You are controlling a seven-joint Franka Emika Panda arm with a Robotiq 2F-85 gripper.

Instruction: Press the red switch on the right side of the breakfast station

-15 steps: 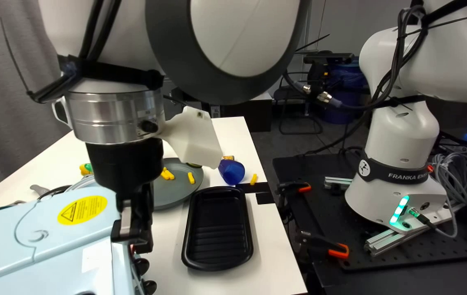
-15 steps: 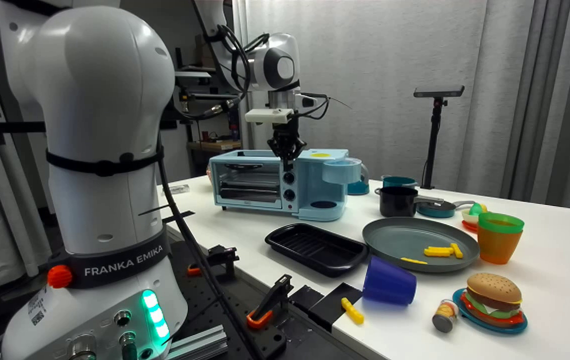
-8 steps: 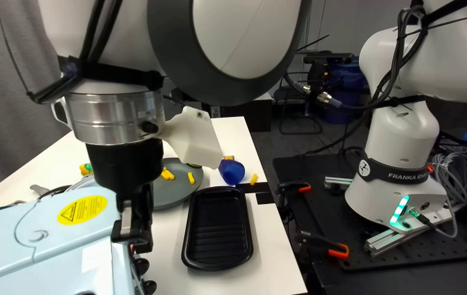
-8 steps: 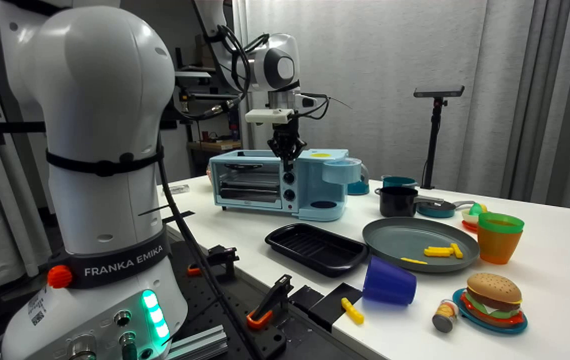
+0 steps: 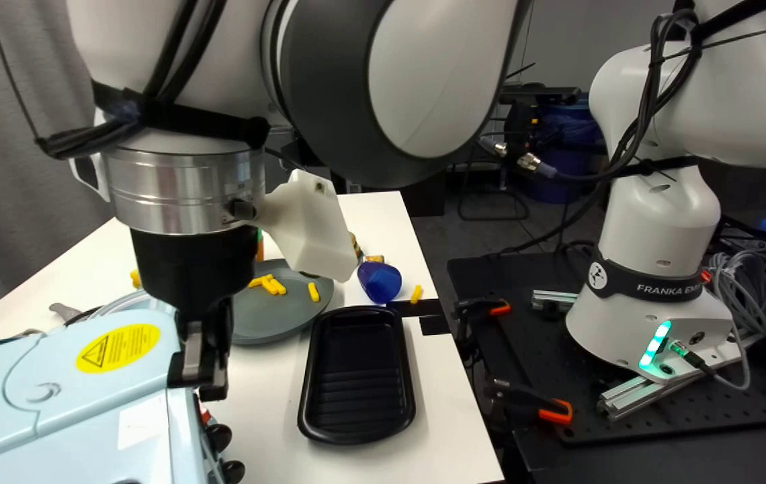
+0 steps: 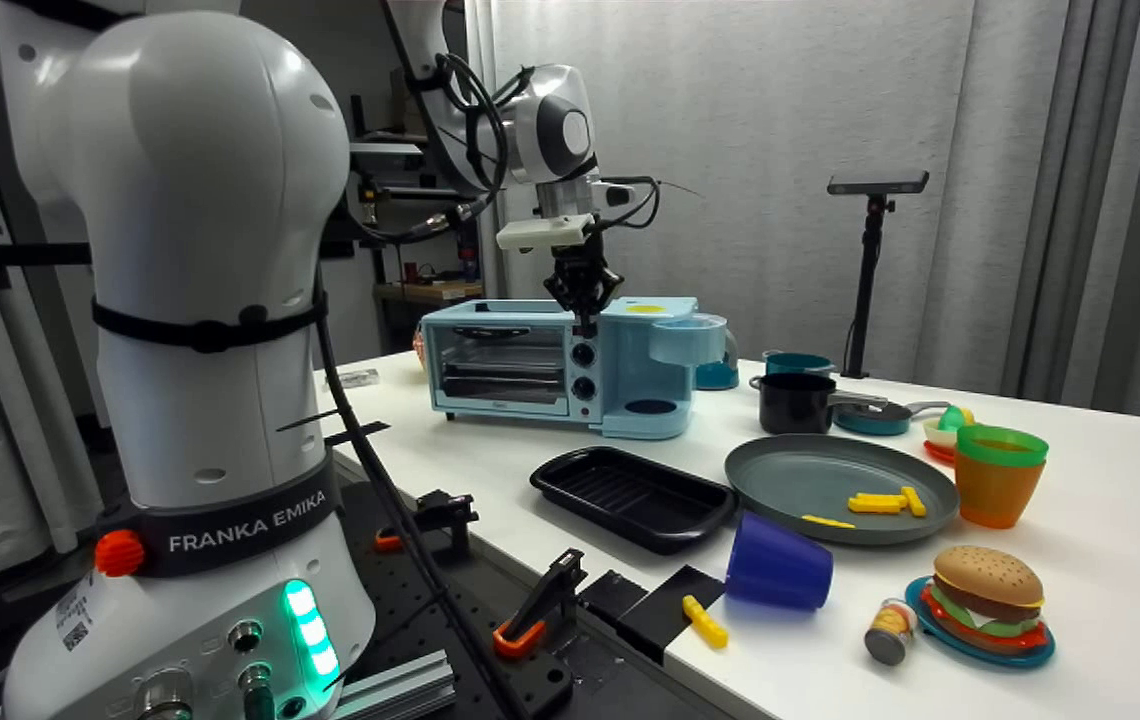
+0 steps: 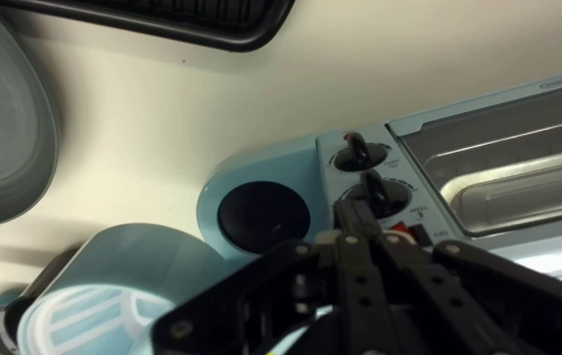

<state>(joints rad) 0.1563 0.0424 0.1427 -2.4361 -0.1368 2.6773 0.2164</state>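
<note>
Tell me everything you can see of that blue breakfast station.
The breakfast station stands upright on the white table, its smooth body pale blue. It has a see-through oven door, apparently shut, then two black knobs and a red switch; at one end, a round holder overhangs a dark disc. A yellow warning label is on top. The shut gripper is near the switch; whether it touches is unclear.

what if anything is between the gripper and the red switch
Nothing visible: in the wrist view the red switch shows beside the gripper, which may partly hide it; in an exterior view the knobs sit lower.
</note>
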